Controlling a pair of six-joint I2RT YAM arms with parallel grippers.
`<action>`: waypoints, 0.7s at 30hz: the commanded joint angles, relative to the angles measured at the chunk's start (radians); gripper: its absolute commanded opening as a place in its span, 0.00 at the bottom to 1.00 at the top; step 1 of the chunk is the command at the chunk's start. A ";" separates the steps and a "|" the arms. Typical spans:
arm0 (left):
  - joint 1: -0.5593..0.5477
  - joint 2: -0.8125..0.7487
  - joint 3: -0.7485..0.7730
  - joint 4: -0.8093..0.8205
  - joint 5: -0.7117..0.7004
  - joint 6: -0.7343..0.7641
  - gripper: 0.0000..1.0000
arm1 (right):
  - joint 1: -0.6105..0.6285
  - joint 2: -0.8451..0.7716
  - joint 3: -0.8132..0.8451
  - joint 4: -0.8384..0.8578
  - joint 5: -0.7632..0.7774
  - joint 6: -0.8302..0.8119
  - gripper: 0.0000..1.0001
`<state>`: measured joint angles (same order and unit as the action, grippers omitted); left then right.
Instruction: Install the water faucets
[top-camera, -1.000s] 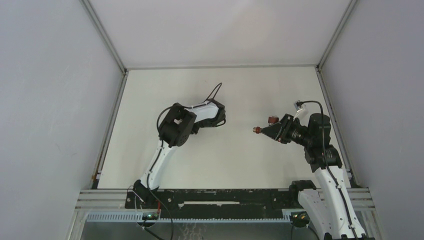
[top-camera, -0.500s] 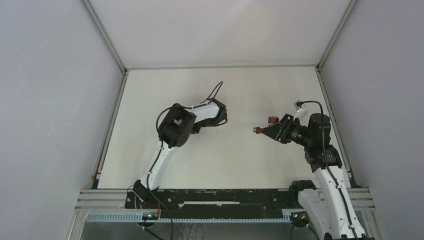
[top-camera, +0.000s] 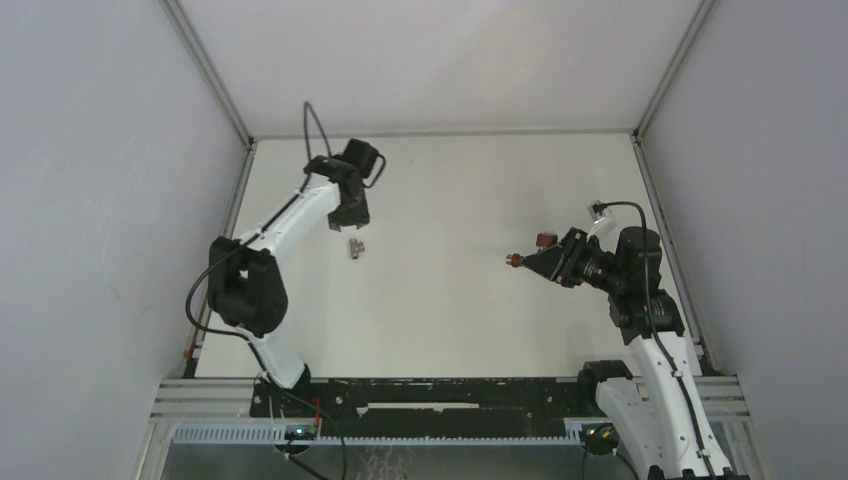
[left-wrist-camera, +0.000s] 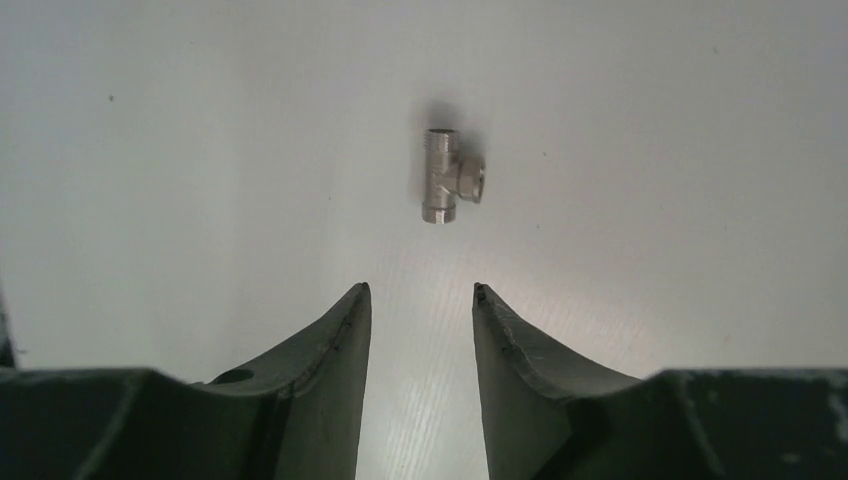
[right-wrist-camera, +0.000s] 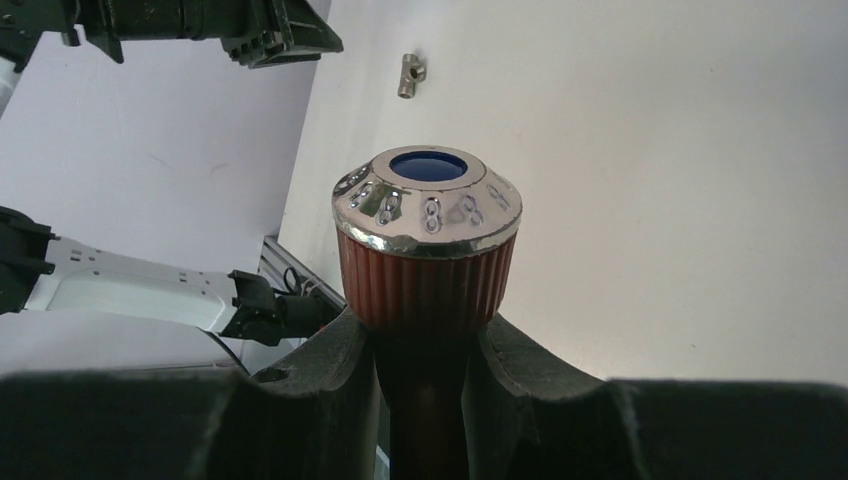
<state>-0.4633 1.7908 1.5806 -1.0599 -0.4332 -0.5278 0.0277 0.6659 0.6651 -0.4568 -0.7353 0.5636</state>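
Grey walls (top-camera: 100, 220) close in a white table (top-camera: 450, 320) in the top view. Left of centre, the left claw (top-camera: 351, 214) points down the frame at a small silvery metal tee fitting (top-camera: 356, 247), which lies on the table just beyond it, untouched. Right of centre, the right claw (top-camera: 533, 262) grips a reddish-brown faucet with a ribbed knob (top-camera: 516, 261), knob end pointing up the frame, well apart from the fitting.

From the left wrist, the left claw (left-wrist-camera: 418, 292) stands fairly narrow, with nothing between its fingers. The fitting (left-wrist-camera: 447, 175) lies on its side in the upper middle, a little right of the gap's line, its side branch facing right.

From the right wrist, the right claw (right-wrist-camera: 428, 345) is clamped on the dark stem under the knob, which fills the centre. The fitting (right-wrist-camera: 410, 75) is tiny at top centre.

The likely trouble is the pick-up. With so slim a gap and the fitting off-line, a finger could land on the round body and roll it away, or catch the branch and seat it crooked. A crooked hold would likely cross the threads when the faucet meets it, and the faucet may twist in its stem grip.

No brand or readable writing shows. The knob has a plain blue cap and a chrome rim with small embossed marks too fine to read.
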 joint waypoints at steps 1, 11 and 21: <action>0.132 -0.017 -0.138 0.194 0.261 -0.062 0.46 | -0.007 -0.010 0.047 0.053 -0.013 -0.001 0.00; 0.270 -0.003 -0.275 0.329 0.425 -0.257 0.70 | -0.007 0.002 0.048 0.061 -0.015 0.005 0.00; 0.316 -0.077 -0.455 0.444 0.544 -0.711 0.90 | -0.007 0.011 0.048 0.074 -0.022 0.015 0.00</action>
<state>-0.1810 1.7760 1.1797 -0.6857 0.0296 -1.0176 0.0277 0.6807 0.6651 -0.4442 -0.7410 0.5678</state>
